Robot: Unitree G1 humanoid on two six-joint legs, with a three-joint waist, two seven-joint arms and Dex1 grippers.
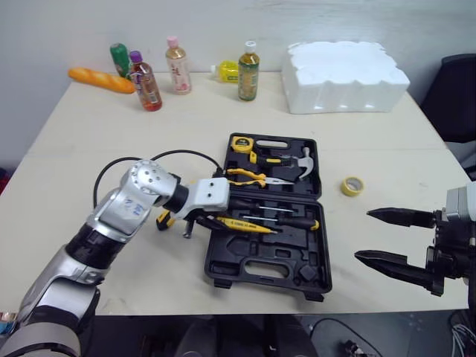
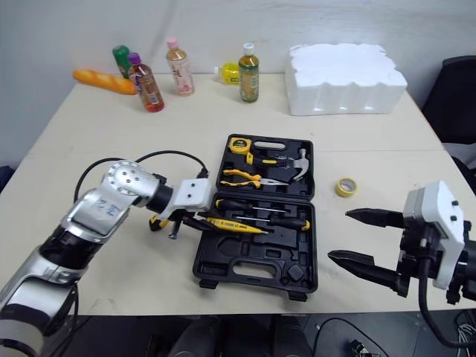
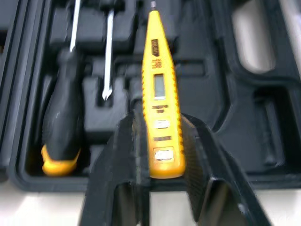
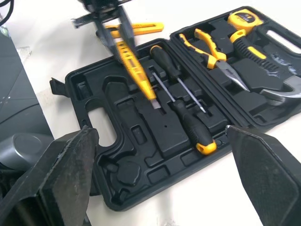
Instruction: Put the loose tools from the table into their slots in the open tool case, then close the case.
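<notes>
Soft, even room light falls from above, and the pale desk (image 1: 82,163) reads bright with no hard glare. Shadows are faint and short: a thin dark rim under the near edge of the tool case (image 1: 297,249), small smudges beside the bottles (image 1: 178,67). The white foam block (image 1: 346,74) is nearly washed out, its surface detail thin. The case's black moulding swallows detail in the head views and shows a dull sheen in the right wrist view. In the left wrist view the yellow tester pen (image 3: 160,94) is soft, and the left gripper (image 3: 160,122) jaws are blurred dark shapes; the right gripper (image 4: 162,136) jaws blur likewise, close to the lens
</notes>
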